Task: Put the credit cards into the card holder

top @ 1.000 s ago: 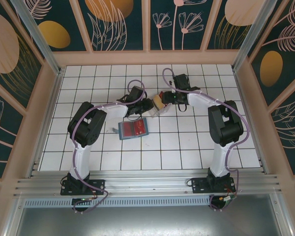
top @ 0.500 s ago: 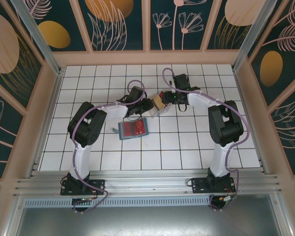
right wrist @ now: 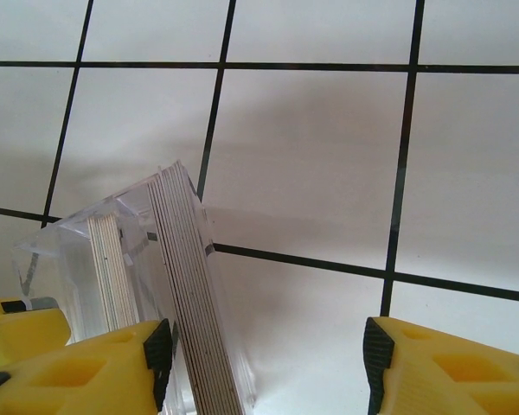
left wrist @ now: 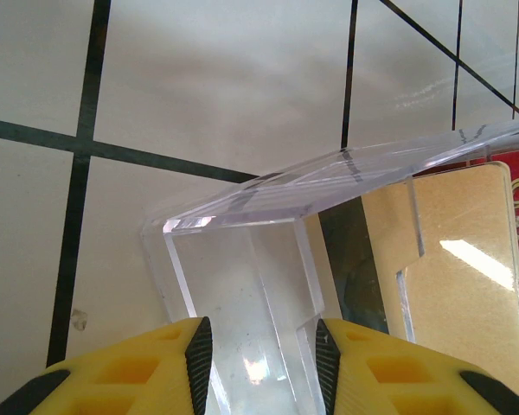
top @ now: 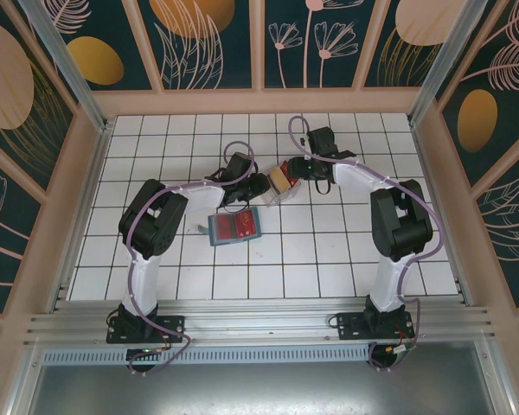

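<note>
Card holder, top view: the teal card holder (top: 235, 226) lies flat on the white tiled table (top: 329, 259), near the middle and a little toward the left edge. A red patch shows on its upper face.
Tray, top view: a clear tray (top: 287, 192) stands beyond the card holder, toward the far edge and apart from it. The credit cards (top: 279, 179), tan and red, stand inside it.
Grippers, top view: the left gripper (top: 264, 185) meets the tray on its left side and the right gripper (top: 298, 170) is at its far right side. The jaws are too small here to judge.
Left gripper, left wrist view: its two black pads (left wrist: 200, 354) stand well apart, with a part of the clear tray between them.
Cards, left wrist view: the face of a tan card shows behind the clear wall, with a red strip beside it at the right border.
Right gripper, right wrist view: the jaws are spread wide. One finger (right wrist: 158, 353) is just beside the foot of the card stack, and I cannot tell if it touches. The other finger is well apart, with bare tile between.
Cards, right wrist view: the stack is seen edge on, leaning in the tray, with a thinner packet behind it.
</note>
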Robot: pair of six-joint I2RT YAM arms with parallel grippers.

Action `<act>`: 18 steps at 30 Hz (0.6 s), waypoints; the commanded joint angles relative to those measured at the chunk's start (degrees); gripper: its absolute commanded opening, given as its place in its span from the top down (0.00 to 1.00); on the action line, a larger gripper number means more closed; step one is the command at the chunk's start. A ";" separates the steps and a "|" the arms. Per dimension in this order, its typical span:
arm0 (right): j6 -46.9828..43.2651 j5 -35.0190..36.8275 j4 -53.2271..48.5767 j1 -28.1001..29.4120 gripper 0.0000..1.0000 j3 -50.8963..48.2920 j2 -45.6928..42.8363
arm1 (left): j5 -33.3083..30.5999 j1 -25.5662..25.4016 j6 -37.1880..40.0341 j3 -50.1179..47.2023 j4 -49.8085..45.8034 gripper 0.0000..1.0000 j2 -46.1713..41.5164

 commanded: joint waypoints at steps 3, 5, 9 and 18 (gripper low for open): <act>0.11 0.63 -1.26 -0.34 0.41 1.07 -1.96 | -1.09 0.10 -0.35 -2.23 -4.81 0.61 0.30; 0.02 0.81 -1.30 -0.39 0.42 0.88 -2.16 | -1.09 0.03 -0.31 -2.21 -4.88 0.61 0.23; 0.09 0.82 -1.32 -0.41 0.47 0.97 -2.42 | -0.97 0.07 -0.40 -2.19 -4.88 0.61 0.20; -0.32 1.34 -1.89 -0.46 0.50 1.55 -2.90 | -1.08 0.06 -0.52 -2.37 -4.88 0.61 -0.38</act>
